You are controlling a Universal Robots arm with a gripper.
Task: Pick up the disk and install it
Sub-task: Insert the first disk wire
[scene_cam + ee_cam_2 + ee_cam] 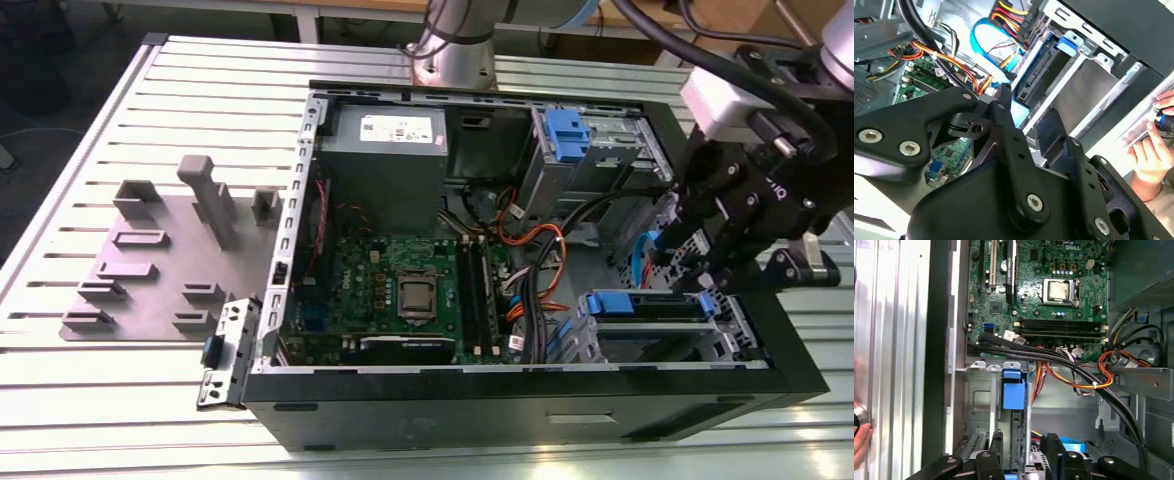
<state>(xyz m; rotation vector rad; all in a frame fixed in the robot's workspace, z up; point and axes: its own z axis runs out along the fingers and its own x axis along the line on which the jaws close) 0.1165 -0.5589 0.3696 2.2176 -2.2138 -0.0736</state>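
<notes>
Closest to the lens in both wrist views, black linkage of the gripper (pixel 1029 111), poised over the drive cage (pixel 654 345) in the corner of the computer case (pixel 534 410) at the exterior view's right, by the wall nearest that camera. Whether spread or pressed onto anything: cannot tell. Directly below and ahead, the disk (pixel 634 304), apparently standing on end in that cage, blue carrier and black connector strip facing up. Exposed edge long and narrow, running from the gripper straight toward the motherboard (pixel 400 290), parallel to that near wall, with the gripper at the end farthest from the board. Seated fully or only partway: cannot tell. Close alongside, orange, yellow and black cables (pixel 534 245) lying along the cage's board-side edge, and a light blue cable (pixel 986 35) looping just beyond, both likely snags. Toward the far corner on the exterior view's right, an upright blue latch (pixel 567 135). Grey power supply (pixel 387 140) against the far wall. Outside the case, a person's hand (pixel 1154 145) on the bench (pixel 160 100)
</notes>
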